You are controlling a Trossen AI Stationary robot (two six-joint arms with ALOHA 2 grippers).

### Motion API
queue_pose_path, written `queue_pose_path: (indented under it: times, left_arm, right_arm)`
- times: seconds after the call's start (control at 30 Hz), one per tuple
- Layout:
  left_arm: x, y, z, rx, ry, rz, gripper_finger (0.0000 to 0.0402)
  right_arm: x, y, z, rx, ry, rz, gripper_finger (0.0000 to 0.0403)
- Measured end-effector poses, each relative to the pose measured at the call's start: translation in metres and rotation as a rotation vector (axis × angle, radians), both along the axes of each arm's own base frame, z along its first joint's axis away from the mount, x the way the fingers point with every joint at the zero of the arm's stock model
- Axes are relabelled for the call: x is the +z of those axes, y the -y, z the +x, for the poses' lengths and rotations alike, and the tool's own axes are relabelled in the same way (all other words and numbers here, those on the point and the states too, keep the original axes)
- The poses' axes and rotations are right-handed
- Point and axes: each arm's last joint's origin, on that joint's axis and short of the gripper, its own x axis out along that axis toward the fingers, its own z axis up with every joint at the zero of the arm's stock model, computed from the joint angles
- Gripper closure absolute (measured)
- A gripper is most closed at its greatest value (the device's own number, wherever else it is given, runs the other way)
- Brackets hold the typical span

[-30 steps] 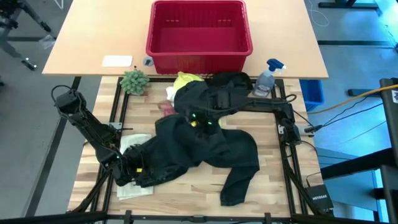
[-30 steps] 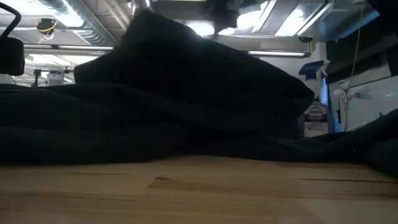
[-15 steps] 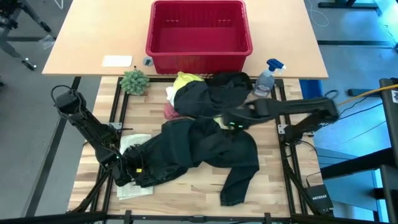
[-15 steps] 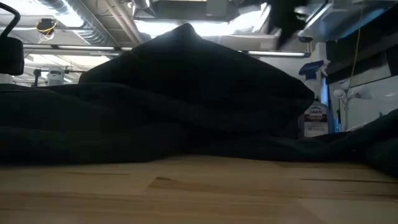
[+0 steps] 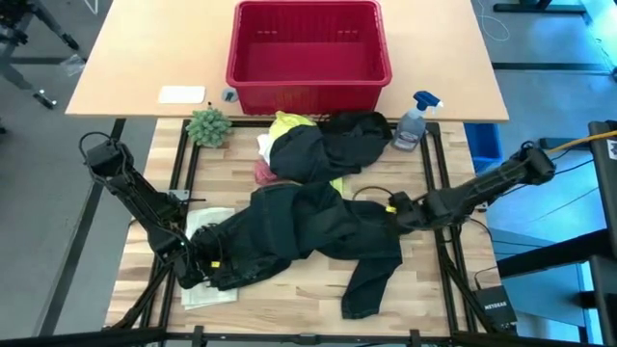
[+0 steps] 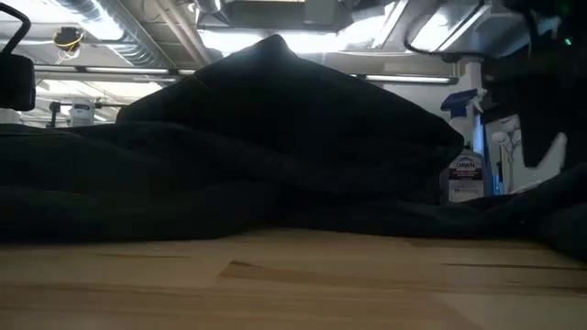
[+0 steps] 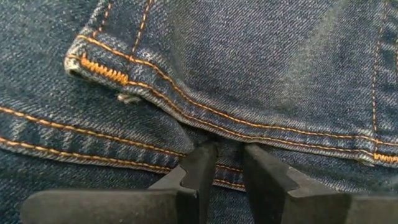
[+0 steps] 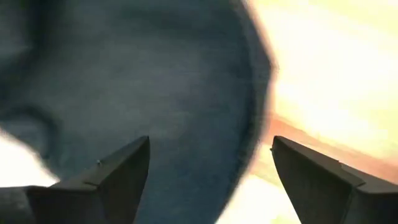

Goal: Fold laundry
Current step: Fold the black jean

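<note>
Across the middle of the pale wooden table (image 5: 289,304) sprawl the dark trousers (image 5: 308,231), heavy denim with orange topstitching, rumpled into soft ridges, one leg trailing toward the near edge. The left gripper (image 5: 198,265) sits at their stitched pocket edge, fingers (image 7: 198,169) slightly apart on the fabric. The right gripper (image 5: 393,214) hangs spread wide over the trousers' right side, holding nothing. A yellow T-shirt (image 5: 285,123) and a second dark garment (image 5: 333,143) bunch just before the red plastic basket (image 5: 308,75).

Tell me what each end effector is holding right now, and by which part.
The left end effector is part open on the dark denim trousers at a stitched seam, holding nothing yet. The right end effector is open, holding nothing.
</note>
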Motion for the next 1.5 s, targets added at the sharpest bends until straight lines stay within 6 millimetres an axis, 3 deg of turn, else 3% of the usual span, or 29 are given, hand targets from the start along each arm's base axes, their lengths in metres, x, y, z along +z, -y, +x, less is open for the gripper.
queue_pose_path:
  times: [0.4,0.5,0.6,0.67,0.7,0.9,1.1,1.2,1.33,1.5]
  left_arm:
    - [0.000,0.000,0.000,-0.005,-0.007,-0.003,0.0325]
    - [0.000,0.000,0.000,-0.004,-0.007,-0.004,0.0325]
    - [0.000,0.000,0.000,-0.004,-0.006,-0.005,0.0325]
    - [0.000,0.000,0.000,-0.005,-0.006,-0.005,0.0325]
    - [0.000,0.000,0.000,-0.005,-0.006,-0.005,0.0325]
    - [0.000,0.000,0.000,-0.006,-0.007,-0.004,0.0325]
    - [0.000,0.000,0.000,-0.008,-0.008,-0.003,0.0325]
    - [0.000,0.000,0.000,-0.007,-0.008,-0.004,0.0325]
    - [0.000,0.000,0.000,-0.003,-0.007,-0.006,0.0325]
    - [0.000,0.001,0.000,0.006,-0.005,-0.014,0.0325]
  right_arm:
    - [-0.047,-0.019,-0.019,-0.232,0.143,0.093,0.0088]
    - [-0.049,-0.020,-0.019,-0.263,0.192,0.077,0.0155]
    - [-0.043,-0.021,-0.014,-0.237,0.232,0.046,0.0286]
    - [-0.036,-0.022,-0.012,-0.207,0.245,0.013,0.0369]
    - [-0.032,-0.022,-0.011,-0.200,0.235,-0.002,0.0380]
    - [0.014,-0.012,-0.001,-0.132,0.131,-0.140,0.0396]
    - [0.085,0.018,0.005,-0.091,0.061,-0.391,0.0399]
    - [0.110,0.038,0.008,-0.084,0.024,-0.510,0.0400]
    - [0.119,0.061,0.023,-0.043,-0.036,-0.598,0.0400]
    - [0.101,0.076,0.052,0.045,-0.087,-0.616,0.0389]
